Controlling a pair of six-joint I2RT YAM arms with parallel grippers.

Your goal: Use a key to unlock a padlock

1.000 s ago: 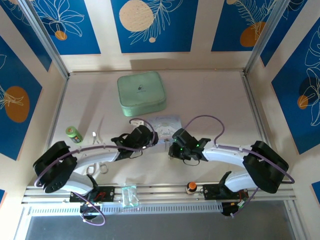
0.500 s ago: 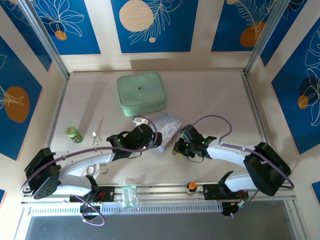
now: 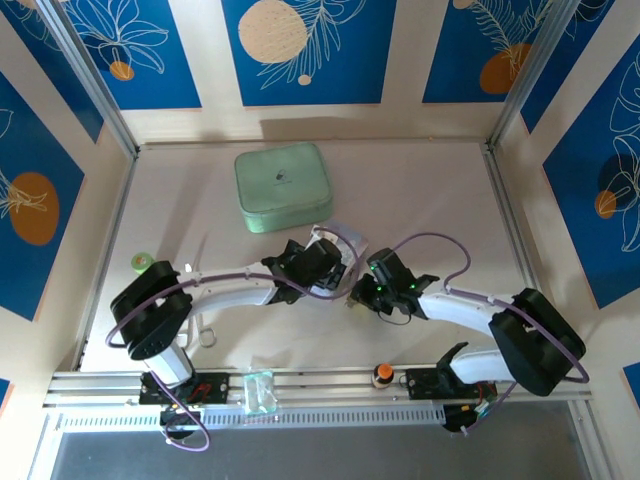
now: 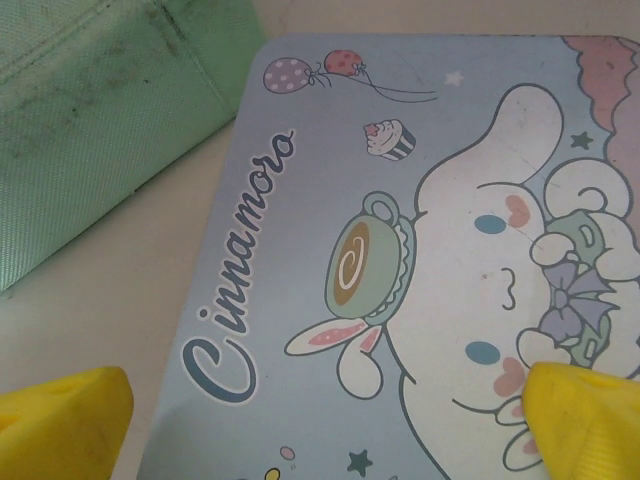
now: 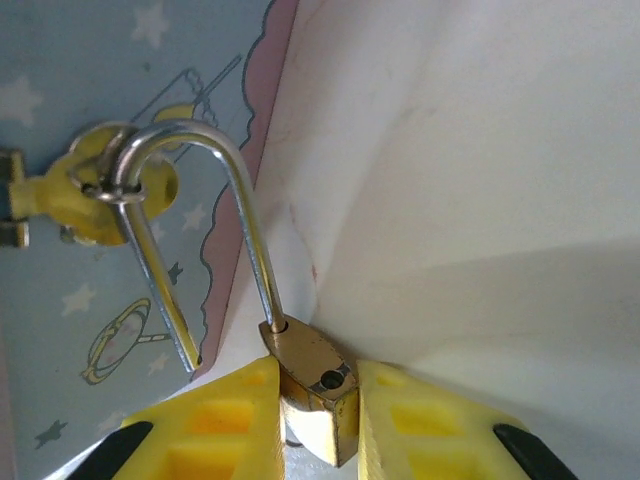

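Two claws: right gripper [image 5: 315, 415] pinches the padlock [image 5: 305, 358]; left gripper [image 4: 325, 420] gapes empty, box [image 4: 300, 190] edge and bare table [image 4: 140, 290] between its fingers, "Cinnamoro" ahead.

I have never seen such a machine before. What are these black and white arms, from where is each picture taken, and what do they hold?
These are two robot arms bolted to the near edge of a table, each ending in a two-finger gripper. One picture looks down from above. The other two come from small cameras on the wrists, so the yellow shapes there are the gripper's own fingers.

On the table lie a green case, a small green cylinder and a pastel cartoon box.

The left gripper hovers open over the box lid and holds nothing. The right gripper is closed on the brass body of a tiny padlock. Its silver shackle passes through the box's clasp.
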